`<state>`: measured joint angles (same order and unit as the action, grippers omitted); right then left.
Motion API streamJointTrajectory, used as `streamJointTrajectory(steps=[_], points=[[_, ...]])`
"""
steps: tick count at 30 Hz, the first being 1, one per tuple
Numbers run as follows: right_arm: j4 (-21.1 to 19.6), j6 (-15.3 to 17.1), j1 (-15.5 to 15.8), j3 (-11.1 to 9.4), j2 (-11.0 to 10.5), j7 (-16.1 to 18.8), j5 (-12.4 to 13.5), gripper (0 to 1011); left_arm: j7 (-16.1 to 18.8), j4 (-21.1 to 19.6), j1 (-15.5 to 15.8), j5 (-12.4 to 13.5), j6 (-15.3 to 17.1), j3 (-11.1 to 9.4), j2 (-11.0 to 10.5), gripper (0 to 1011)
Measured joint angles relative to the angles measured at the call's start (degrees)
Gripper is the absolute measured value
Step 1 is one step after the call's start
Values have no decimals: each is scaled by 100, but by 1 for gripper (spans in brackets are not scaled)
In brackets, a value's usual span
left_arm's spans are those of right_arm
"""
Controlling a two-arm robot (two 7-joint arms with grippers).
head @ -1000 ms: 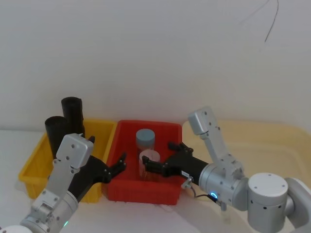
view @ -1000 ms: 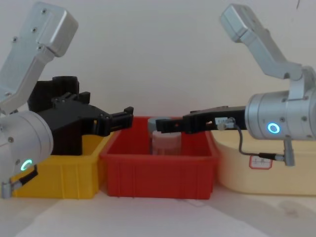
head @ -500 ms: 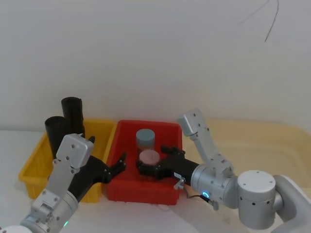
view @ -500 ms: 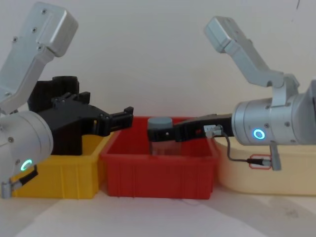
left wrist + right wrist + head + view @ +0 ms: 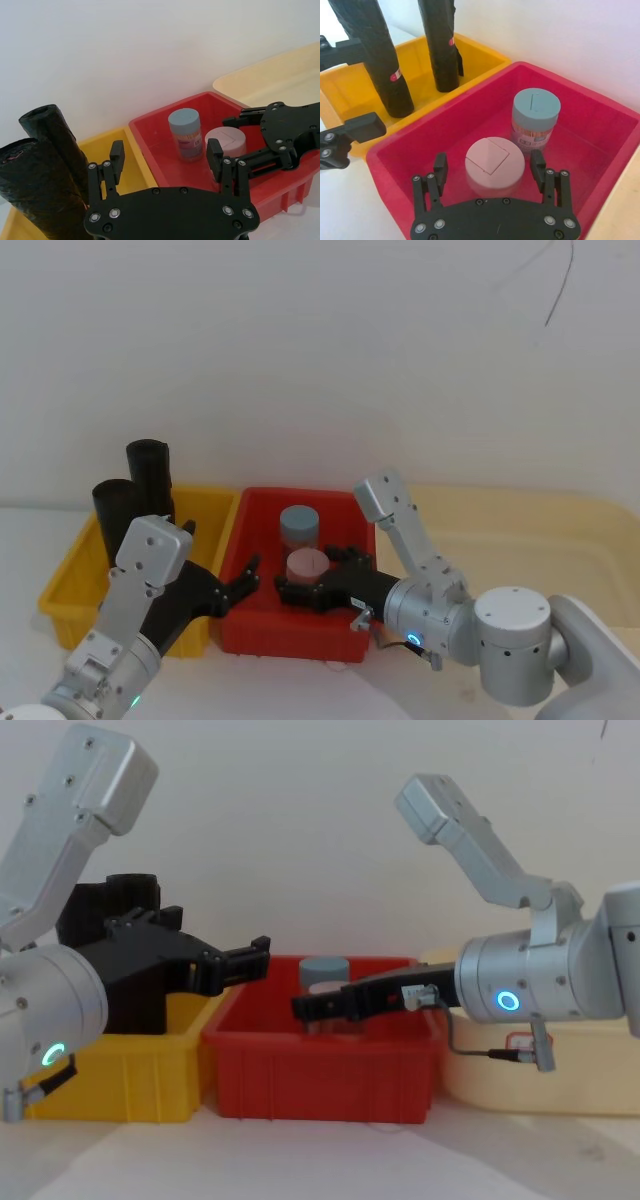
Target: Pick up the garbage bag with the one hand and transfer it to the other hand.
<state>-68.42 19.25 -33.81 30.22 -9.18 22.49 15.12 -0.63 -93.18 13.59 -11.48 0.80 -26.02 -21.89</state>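
Two near-identical black rolls stand upright in the yellow bin [image 5: 60,585]: one at the back [image 5: 150,475] and one nearer [image 5: 115,510]. I cannot tell which of them is the garbage bag. My left gripper [image 5: 218,548], on the teal-ringed arm, hangs open and empty over the wall between the yellow and red bins, apart from both rolls [image 5: 55,135]. My right gripper [image 5: 315,575], on the blue-ringed arm, is open inside the red bin [image 5: 300,640]. Its fingers [image 5: 440,167] stand on either side of a pink-lidded jar [image 5: 495,162].
A blue-lidded jar [image 5: 299,525] stands behind the pink-lidded jar [image 5: 307,565] in the red bin. A large cream tray [image 5: 540,540] lies to the right. A white wall rises close behind the bins.
My right gripper has swung left and down into the red bin, so its open fingers now flank the pink-lidded jar. The left arm and both rolls have not moved.
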Motion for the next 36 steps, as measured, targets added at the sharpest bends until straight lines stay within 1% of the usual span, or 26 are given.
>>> streamJointTrajectory(steps=[6,15,17,18,19,22,25,26,27,28,36], points=[[129,-24,-60,-2,49,25,-34,1000,0,0,0,0,0,0,0,1001],[203,-40,-94,-14,82,52,-56,993,0,0,0,0,0,0,0,1001],[217,-43,-101,-17,88,55,-60,963,0,0,0,0,0,0,0,1001],[225,-44,-103,-17,92,57,-63,928,0,0,0,0,0,0,0,1001],[228,-44,-104,-18,93,58,-64,928,0,0,0,0,0,0,0,1001],[240,-46,-109,-20,98,60,-67,830,0,0,0,0,0,0,0,1001],[250,-49,-114,-22,102,62,-70,778,0,0,0,1,0,0,0,1001],[252,-50,-115,-23,103,62,-70,723,0,0,0,0,0,-1,0,1001],[253,-50,-115,-23,104,63,-70,710,0,0,0,0,0,0,0,1001],[255,-51,-116,-24,105,64,-70,663,0,0,0,0,0,0,0,1001],[268,-54,-120,-26,109,69,-76,653,0,0,0,0,0,0,0,1001]])
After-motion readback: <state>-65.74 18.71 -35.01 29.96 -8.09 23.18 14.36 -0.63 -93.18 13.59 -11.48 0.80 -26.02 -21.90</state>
